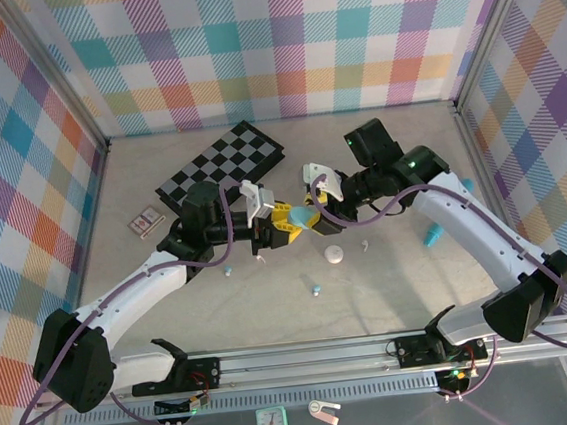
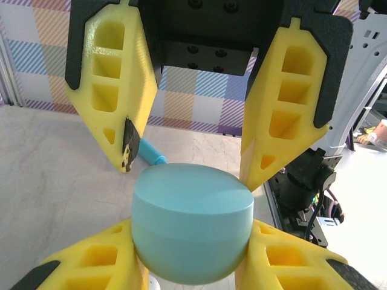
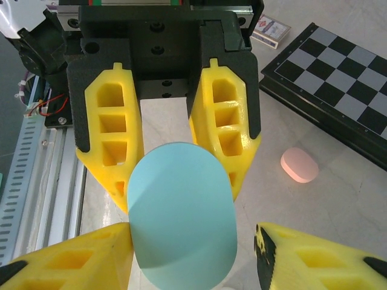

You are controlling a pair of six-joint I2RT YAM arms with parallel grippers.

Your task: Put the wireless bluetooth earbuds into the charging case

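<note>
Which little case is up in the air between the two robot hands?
The teal charging case. The left gripper is shut on it, with the right gripper open around it; the pink case and white case lie on the table.

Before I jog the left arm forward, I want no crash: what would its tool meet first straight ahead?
The right tool, sitting just ahead of the teal charging case held by the left tool; its yellow fingers flank the case.

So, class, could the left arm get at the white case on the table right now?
Not right now: its end effector is shut on the teal charging case, though the white case lies uncovered close by.
</note>
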